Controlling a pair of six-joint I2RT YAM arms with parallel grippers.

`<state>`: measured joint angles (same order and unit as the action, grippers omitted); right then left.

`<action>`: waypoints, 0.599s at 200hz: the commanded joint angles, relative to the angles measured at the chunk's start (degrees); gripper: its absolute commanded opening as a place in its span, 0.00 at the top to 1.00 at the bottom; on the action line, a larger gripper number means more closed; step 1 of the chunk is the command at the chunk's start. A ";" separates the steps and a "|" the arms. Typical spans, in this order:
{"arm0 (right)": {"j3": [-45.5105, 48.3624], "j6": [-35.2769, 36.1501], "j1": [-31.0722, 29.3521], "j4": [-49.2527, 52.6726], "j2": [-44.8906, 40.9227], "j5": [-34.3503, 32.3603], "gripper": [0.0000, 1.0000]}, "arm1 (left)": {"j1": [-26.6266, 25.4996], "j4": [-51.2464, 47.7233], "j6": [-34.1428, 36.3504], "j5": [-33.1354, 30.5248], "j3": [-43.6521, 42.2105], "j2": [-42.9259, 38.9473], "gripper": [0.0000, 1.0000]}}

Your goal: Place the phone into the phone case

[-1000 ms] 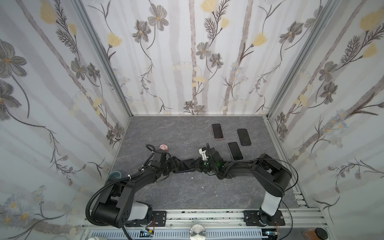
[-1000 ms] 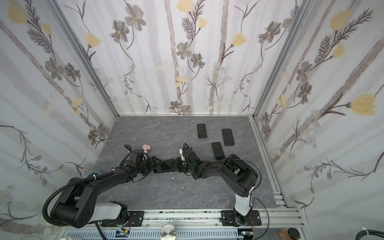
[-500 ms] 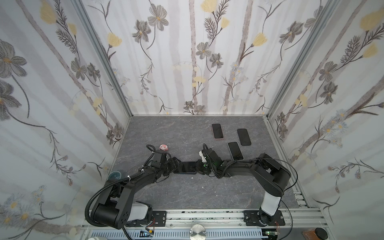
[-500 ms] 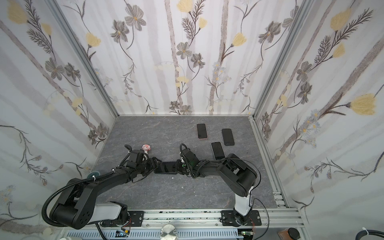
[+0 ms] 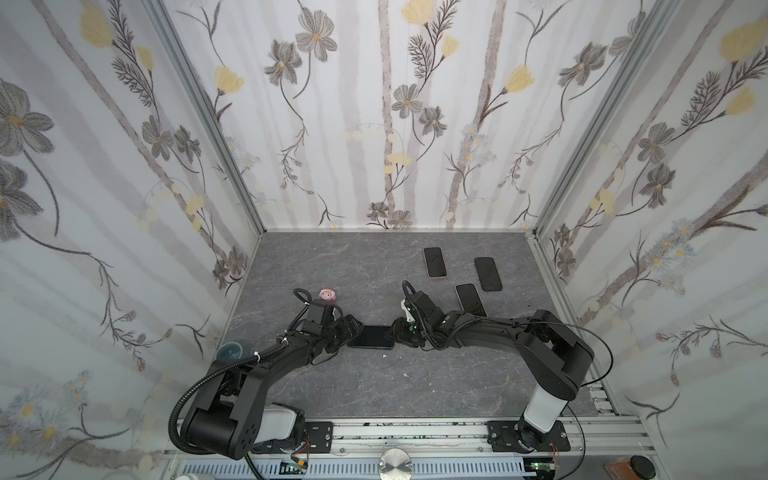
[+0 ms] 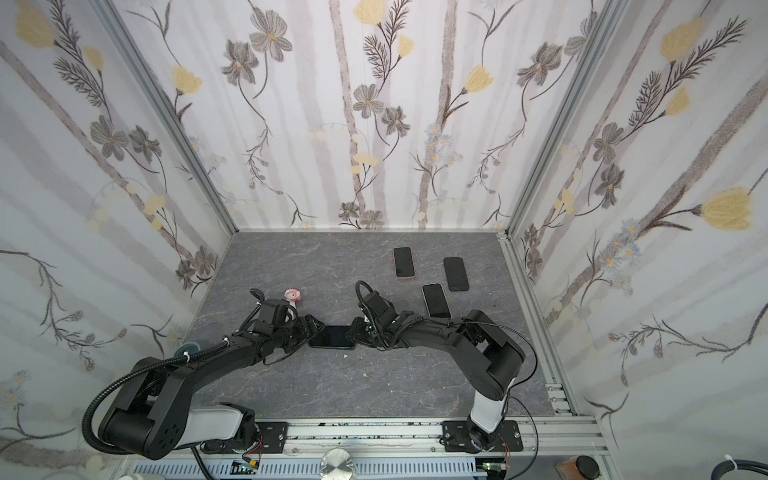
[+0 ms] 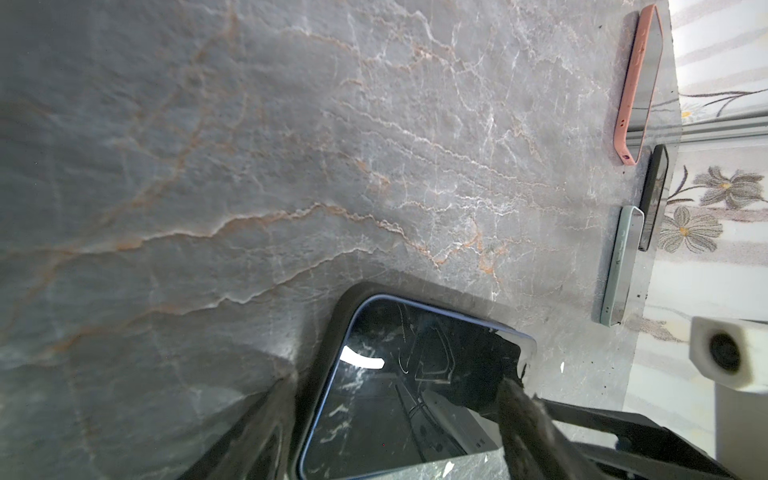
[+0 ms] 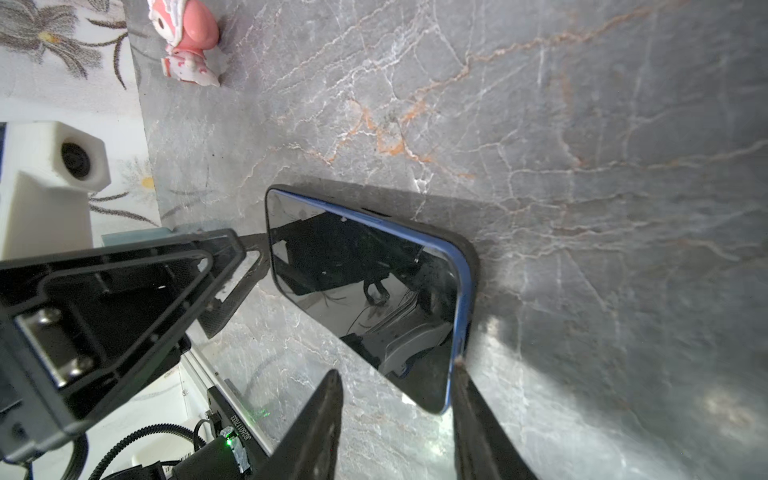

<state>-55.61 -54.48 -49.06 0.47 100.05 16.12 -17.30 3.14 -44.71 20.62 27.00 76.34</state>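
Straddling one short end of the black phone case, the left gripper stands open, one finger by that end's edge. Between the grippers, the blue-edged phone lies in that case on the table. At the far end the right gripper stands parted, one fingertip touching the phone's corner, the other clear of it.

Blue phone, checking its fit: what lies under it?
A black case shows as a rim along the phone's edges, resting on the table. The case's floor is covered by the phone.
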 commanded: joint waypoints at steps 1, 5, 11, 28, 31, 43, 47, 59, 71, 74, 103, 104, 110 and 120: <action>-0.60 3.86 0.16 5.35 -1.72 -1.65 0.61 | 0.03 -2.06 1.59 -1.17 0.68 -0.31 0.23; -0.47 4.13 0.39 5.56 -1.93 -1.61 0.63 | 0.07 -2.16 1.70 -1.33 0.70 -0.31 0.23; -0.17 4.42 0.65 5.67 -1.98 -1.44 0.66 | 0.01 -2.25 1.88 -1.50 0.73 -0.24 0.24; 0.48 4.92 1.25 5.80 -1.41 -0.90 0.73 | 0.06 -2.36 2.03 -1.64 0.78 0.04 0.24; 0.50 4.99 1.25 5.76 -1.19 -0.82 0.74 | 0.07 -2.42 2.05 -1.64 0.87 0.19 0.25; 0.60 5.24 1.34 5.75 -0.46 -0.73 0.76 | 0.01 -2.52 2.08 -1.51 0.77 0.22 0.25; 0.60 5.26 1.41 5.70 -0.14 -0.61 0.77 | 0.07 -2.60 2.08 -1.50 0.84 0.22 0.25; 0.60 5.17 1.42 4.97 0.78 0.20 0.80 | 0.07 -2.61 2.02 -1.14 0.66 0.22 0.26; 0.60 4.93 1.42 3.65 1.64 1.31 0.85 | 0.07 -2.68 2.17 -0.46 0.76 0.40 0.27; 0.60 4.79 1.42 3.31 1.78 1.58 0.86 | 0.03 -2.74 2.17 -0.39 0.69 0.47 0.27; 0.25 4.20 1.39 1.38 3.20 3.18 0.88 | 0.07 -2.87 2.35 0.25 0.61 0.86 0.27; 0.25 4.25 1.40 1.38 3.25 3.20 0.88 | 0.07 -2.87 2.35 0.27 0.60 0.94 0.27; 0.16 4.23 1.34 1.31 3.51 3.30 0.88 | -0.01 -2.83 2.27 0.53 0.55 1.18 0.27; 0.16 4.22 1.35 1.09 3.65 3.40 0.91 | -0.02 -2.57 2.09 1.27 0.51 1.66 0.27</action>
<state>-55.07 -49.91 -47.62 3.60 103.04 17.96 -17.32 1.87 -42.41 20.73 27.49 77.03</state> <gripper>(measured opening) 0.118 0.726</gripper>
